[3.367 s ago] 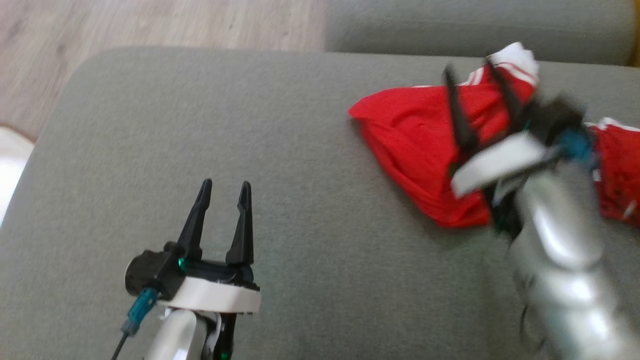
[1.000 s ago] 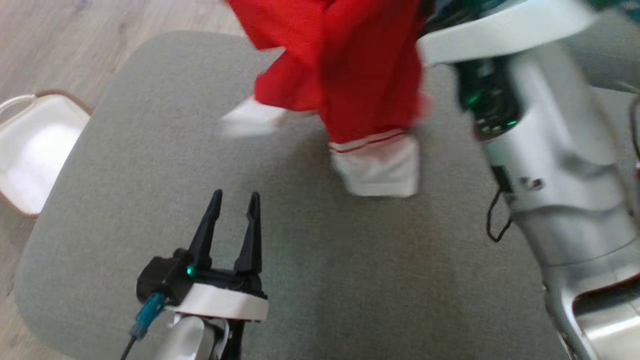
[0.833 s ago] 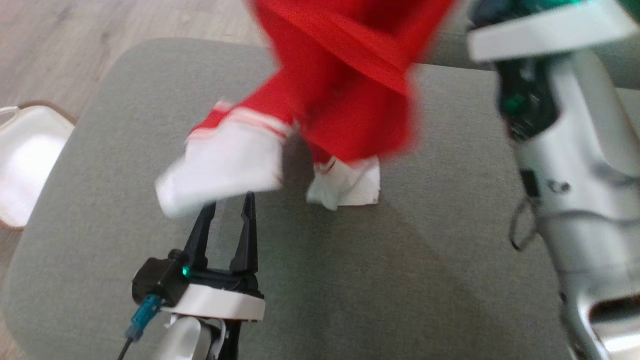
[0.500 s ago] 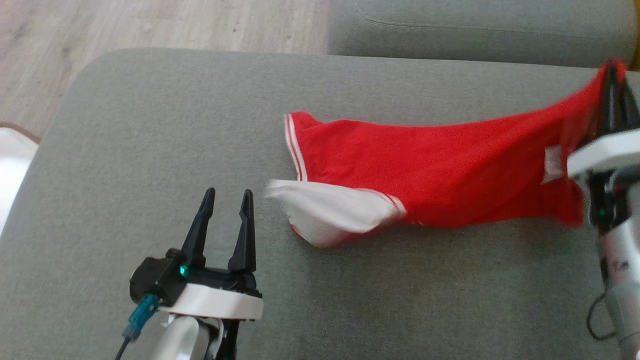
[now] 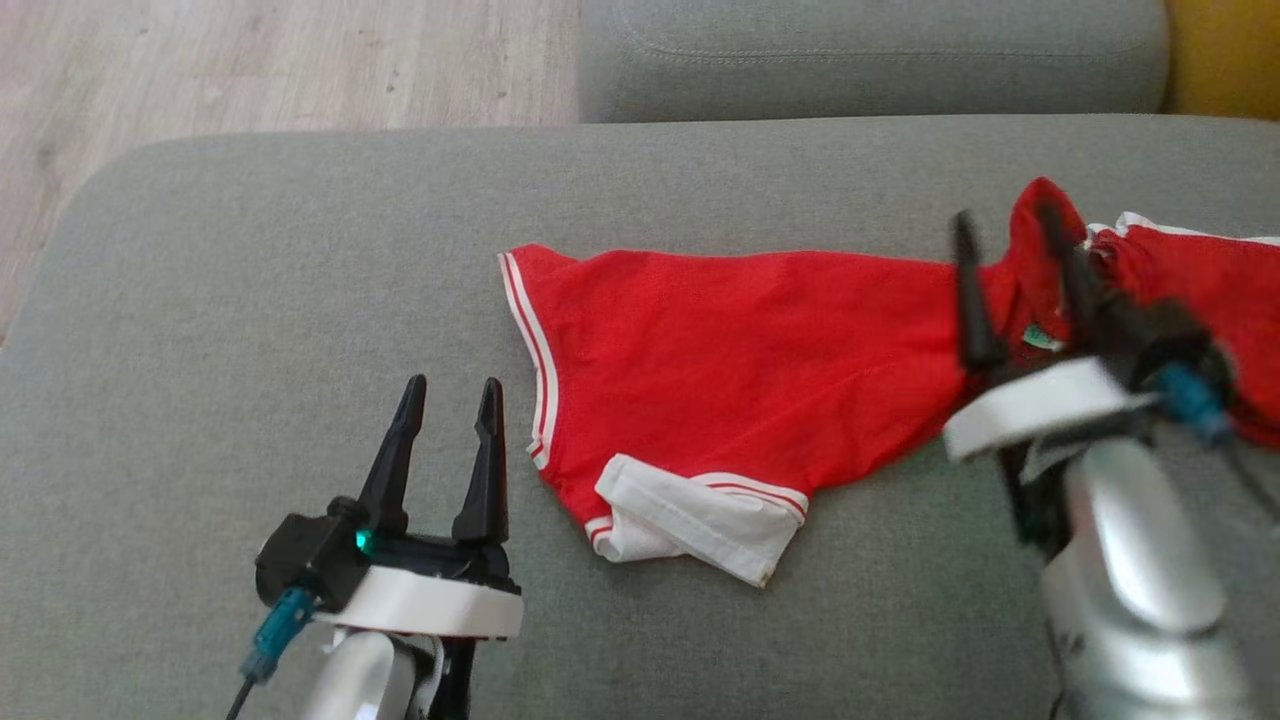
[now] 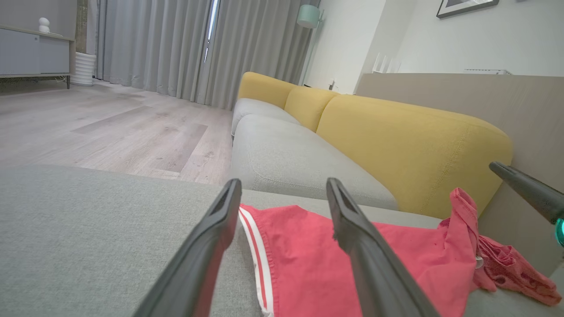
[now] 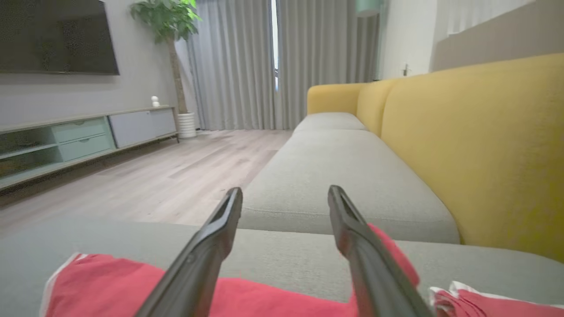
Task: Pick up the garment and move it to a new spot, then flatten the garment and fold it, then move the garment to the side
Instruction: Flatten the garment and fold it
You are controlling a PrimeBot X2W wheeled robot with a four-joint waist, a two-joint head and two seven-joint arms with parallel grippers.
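Observation:
The garment (image 5: 740, 360) is a red shirt with white-trimmed sleeves, spread across the grey sofa cushion (image 5: 250, 290) with one white sleeve cuff folded near the front edge. Its far right part is bunched and rises in a small peak. My right gripper (image 5: 1010, 235) stands open over that bunched end, the peak at its right finger, holding nothing. In the right wrist view the garment (image 7: 273, 299) lies under the open right gripper (image 7: 284, 196). My left gripper (image 5: 450, 390) is open just left of the shirt's hem, and the left wrist view shows the garment (image 6: 405, 268) beyond the left gripper (image 6: 284, 187).
A second grey seat cushion (image 5: 870, 55) lies beyond the first. The yellow sofa backrest (image 6: 410, 145) runs along the right. Wooden floor (image 5: 250, 70) lies past the cushion's left and far edges.
My right gripper has opened and let go of the garment, whose lifted end has dropped to the cushion. The white sleeve has settled flat. My left gripper has stayed put.

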